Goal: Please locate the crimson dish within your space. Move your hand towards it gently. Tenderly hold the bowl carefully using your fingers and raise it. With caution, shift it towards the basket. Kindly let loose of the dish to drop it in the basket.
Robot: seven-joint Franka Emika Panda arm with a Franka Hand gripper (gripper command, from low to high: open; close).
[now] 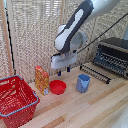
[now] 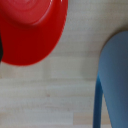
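Observation:
The crimson dish (image 1: 58, 87) is a small round red bowl resting on the wooden table (image 1: 95, 107), between an orange box and a blue cup. My hand (image 1: 64, 72) hangs a short way above and behind it, fingers pointing down, open and holding nothing. The basket (image 1: 15, 100), red wire mesh with a blue-grey rim, stands on the table at the exterior view's left. The wrist view shows the dish (image 2: 32, 30) close up beside the blue cup (image 2: 114, 80), with bare wood between them.
An orange box (image 1: 42, 80) stands upright just left of the dish. The blue cup (image 1: 83, 83) sits to its right. A toaster oven (image 1: 113, 56) with a pulled-out rack (image 1: 96, 73) is at the back right. Slatted blinds form the backdrop.

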